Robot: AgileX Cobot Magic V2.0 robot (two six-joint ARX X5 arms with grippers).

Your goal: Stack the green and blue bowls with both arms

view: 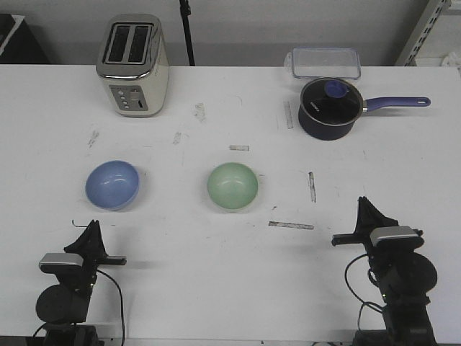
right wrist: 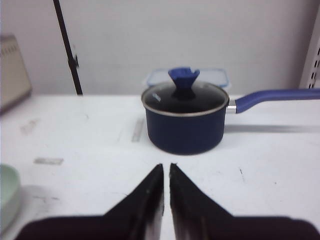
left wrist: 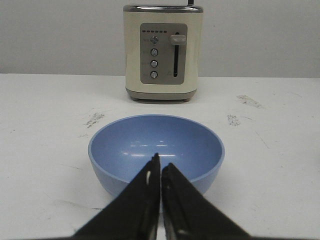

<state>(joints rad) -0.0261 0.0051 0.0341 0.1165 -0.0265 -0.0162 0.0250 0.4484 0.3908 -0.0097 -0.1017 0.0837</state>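
The light blue bowl (view: 112,184) sits upright on the white table at the left, empty. The mint green bowl (view: 233,187) sits upright near the middle, empty and apart from it. My left gripper (view: 92,229) is shut and empty, close to the near side of the blue bowl (left wrist: 156,150); its tips (left wrist: 160,165) point at it. My right gripper (view: 364,205) is shut and empty, to the right of the green bowl, of which only an edge (right wrist: 7,195) shows in the right wrist view; its tips (right wrist: 166,166) hold nothing.
A cream toaster (view: 134,65) stands at the back left. A dark navy saucepan (view: 330,108) with glass lid and purple handle stands at the back right, a clear lidded container (view: 325,63) behind it. Tape marks (view: 291,225) dot the table.
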